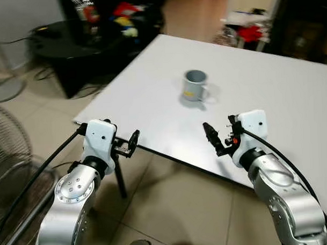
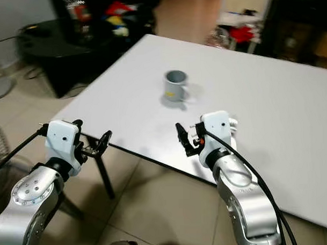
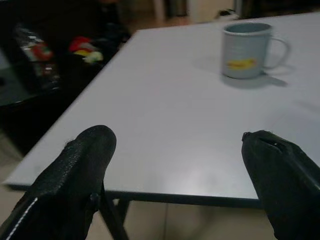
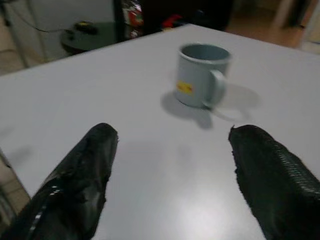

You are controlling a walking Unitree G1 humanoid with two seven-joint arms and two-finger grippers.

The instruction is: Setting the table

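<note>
Your left gripper point(image 1: 133, 142) hangs at seven o'clock, just off the near corner of the white table point(image 1: 270, 92), fingers spread wide and holding nothing. The grey mug point(image 1: 195, 85) stands upright at twelve o'clock on the tabletop, handle toward your right, well apart from both claws. Your right gripper point(image 1: 216, 138) sits at five o'clock over the near table edge, likewise wide open and empty.

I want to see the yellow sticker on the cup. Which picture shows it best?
The left wrist view: the grey-blue enamel mug stands side-on there, its yellow label facing the camera. The right wrist view shows the label from above, partly turned away. In both eye views the mug sits small on the white table.
</note>
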